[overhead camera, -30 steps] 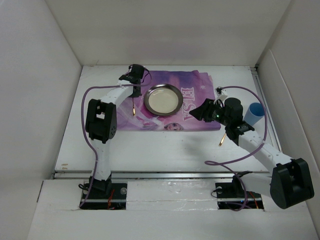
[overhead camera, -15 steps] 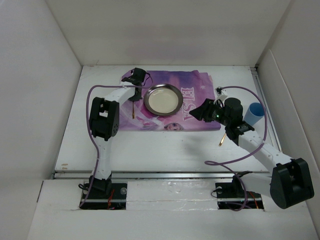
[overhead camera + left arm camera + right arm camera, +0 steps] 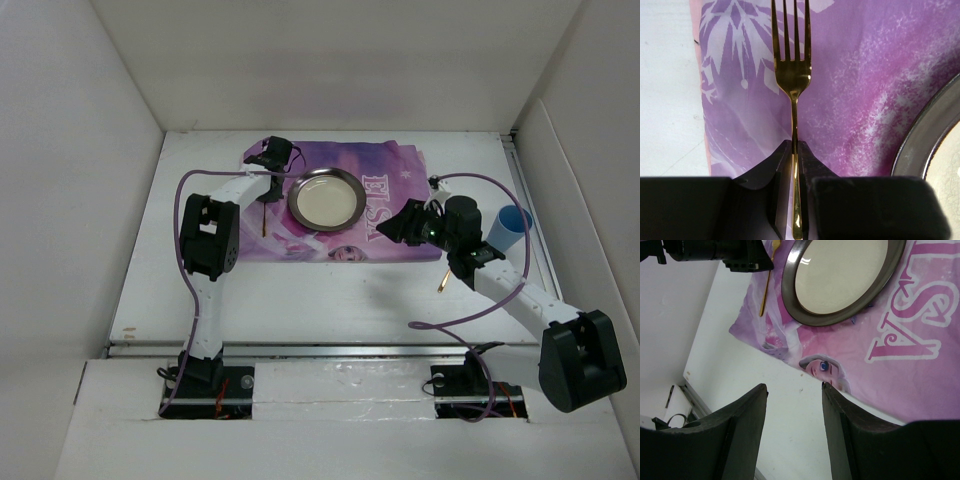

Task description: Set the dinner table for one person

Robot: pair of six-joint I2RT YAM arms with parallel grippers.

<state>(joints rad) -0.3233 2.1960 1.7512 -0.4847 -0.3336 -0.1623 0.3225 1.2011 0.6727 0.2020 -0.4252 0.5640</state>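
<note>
Clamping the fork (image 3: 792, 75), the left gripper (image 3: 794, 146) hovers over the placemat (image 3: 855, 90), toward the far edge of the table (image 3: 330, 290); the right gripper (image 3: 793, 386) gapes empty. Released crooked, the fork may strike the plate (image 3: 932, 145).

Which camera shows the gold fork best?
The left wrist view: the fork fills it, tines and handle clear, pinched in the left gripper. The top view shows a thin gold sliver; the right wrist view, its handle and part of its head.

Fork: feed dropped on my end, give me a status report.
Left gripper shut on fork, over placemat left of plate. Right gripper open, empty. Nothing under the fork but placemat.
</note>
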